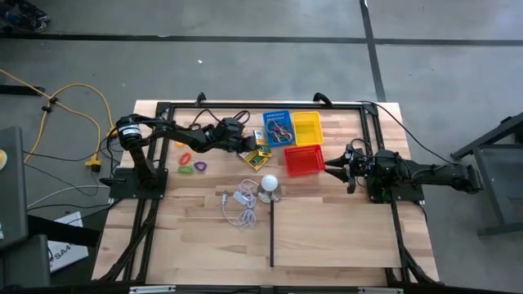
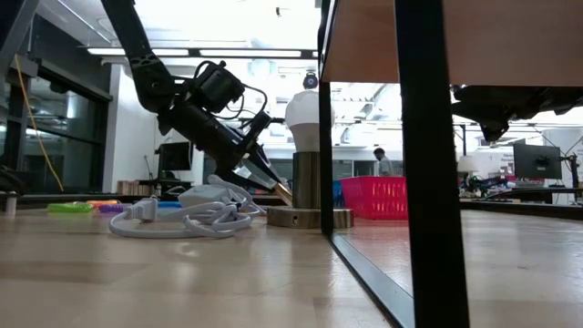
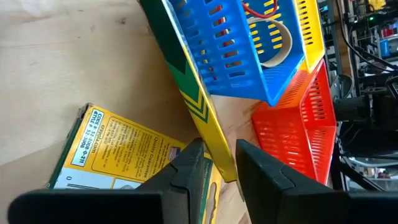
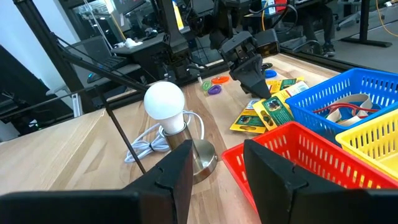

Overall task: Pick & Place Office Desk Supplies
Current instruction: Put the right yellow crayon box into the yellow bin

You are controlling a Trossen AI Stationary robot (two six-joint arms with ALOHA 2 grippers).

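Note:
Yellow-and-green packets [image 1: 258,155] lie on the table beside the blue basket [image 1: 278,126], which holds rubber bands [image 3: 261,9]. My left gripper [image 3: 219,155] slants down among them and is shut on one packet [image 3: 193,93]; another packet [image 3: 112,155] lies flat beside it. Coloured rings [image 1: 189,163] lie at the table's left. My right gripper [image 4: 214,180] hovers open near the red basket [image 4: 298,155], with nothing between its fingers. My left gripper pinches one yellow-and-green packet between its two fingers, on the packet's flat faces near its near end [image 3: 225,168]. The fingers come slanting down from the table's left [image 2: 273,187]. The packet stands on edge, tilted, and stretches away toward the blue basket.
A yellow basket [image 1: 308,126] stands right of the blue one, the red basket [image 1: 304,159] in front of them. A white bulb on a silvery base [image 1: 270,185] and a coiled white cord [image 1: 241,204] sit mid-table. A dark upright panel's edge [image 1: 271,233] runs toward the near edge.

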